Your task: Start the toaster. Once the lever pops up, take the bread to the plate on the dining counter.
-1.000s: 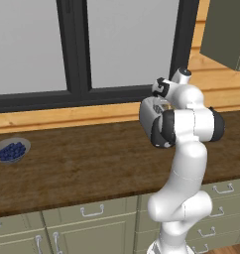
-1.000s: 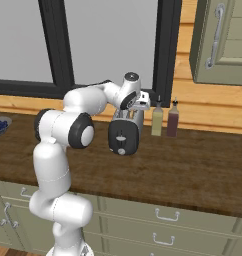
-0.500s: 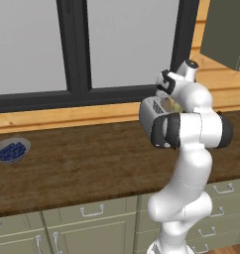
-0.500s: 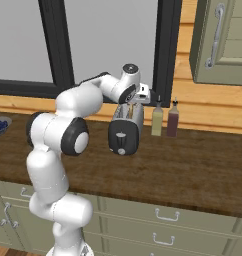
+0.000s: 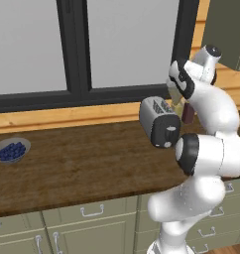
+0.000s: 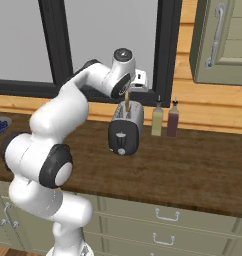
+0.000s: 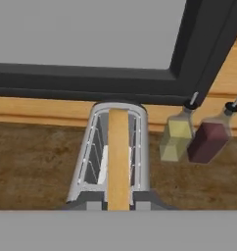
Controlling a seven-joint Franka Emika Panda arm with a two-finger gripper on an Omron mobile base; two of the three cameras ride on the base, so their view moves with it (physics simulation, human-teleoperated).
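One second changes a lot: the white arm's hand now sits higher than before. In the earlier right base view it was low on the small boxy silver-grey metal toaster (image 6: pixel 125 131); now the two-finger gripper (image 6: pixel 127 97) is above the slots, close under the dark window frame (image 6: pixel 163 50). The flat pale tan slice of bread (image 6: pixel 127 106) has come up with it. It stands on edge, upright, with most of it above the toaster top and its lower end still at the slot opening. The elbow has dropped lower. The base has not driven, since counter and window sit where they did.

Fingers are set narrow and clamped on the top edge of the bread, one on each flat face, and the slice hangs straight down from them. In the hand view the fingertips themselves can't be made out. The bread runs edge-on up the middle, over one of the slots, with the wire guides on either side of it.

Toaster stands on the dark brown wood-grain counter with sage-green drawers (image 6: pixel 193 165), its dark round end patch facing the robot. Just beside it, toward the right, are a pale yellow bottle (image 6: pixel 157 120) and a dark red bottle (image 6: pixel 172 121), which stand a little apart. The small bowl of blueberries (image 5: pixel 11 150) is well apart, far left on the same counter.
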